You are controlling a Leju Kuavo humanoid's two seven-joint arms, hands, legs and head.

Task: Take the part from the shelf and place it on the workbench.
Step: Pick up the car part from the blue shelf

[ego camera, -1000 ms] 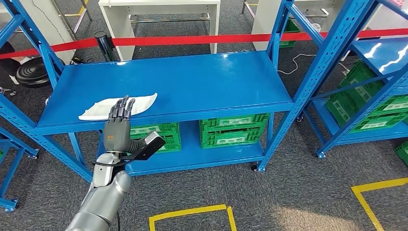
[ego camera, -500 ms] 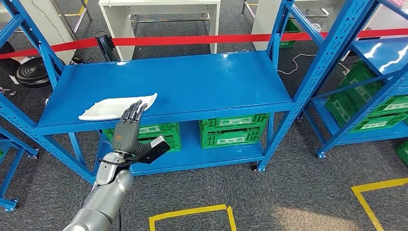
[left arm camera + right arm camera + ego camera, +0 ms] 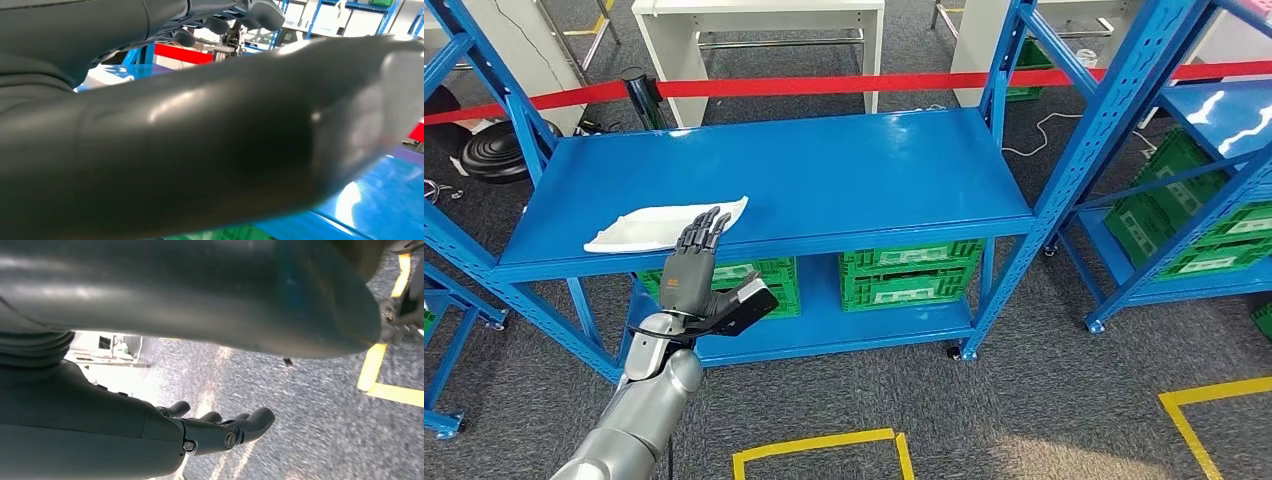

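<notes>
- On the upper deck of the blue shelf (image 3: 844, 170), near its front left corner, we see the part (image 3: 659, 224): a thin, flat white piece with slightly upturned edges, lying flat and alone.
- We judge it light and fairly stiff, a moulded sheet or shallow tray shape; its smooth surface on glossy painted steel will likely slide if pushed rather than lifted.
- Lying so flat, it offers little to hook from above. We would take it at the near long edge, the thumb going under the raised lip and the fingers over the top, or draw it to the shelf's front edge first.
- Our left hand (image 3: 694, 270) hangs just in front of the shelf edge, fingers straight and apart, thumb splayed to the side, holding nothing. The fingertips (image 3: 714, 218) overlap the part's near right end in the head view; we cannot tell whether they touch it.
- Our right hand (image 3: 215, 432) hangs over the grey floor with its fingers open and nearly straight and nothing in them.
- Below the deck stand green crates (image 3: 909, 270); beyond the shelf runs a red barrier tape (image 3: 824, 84), and yellow floor markings (image 3: 824, 442) lie near us.
- The task has barely begun: the part is not yet held.
</notes>
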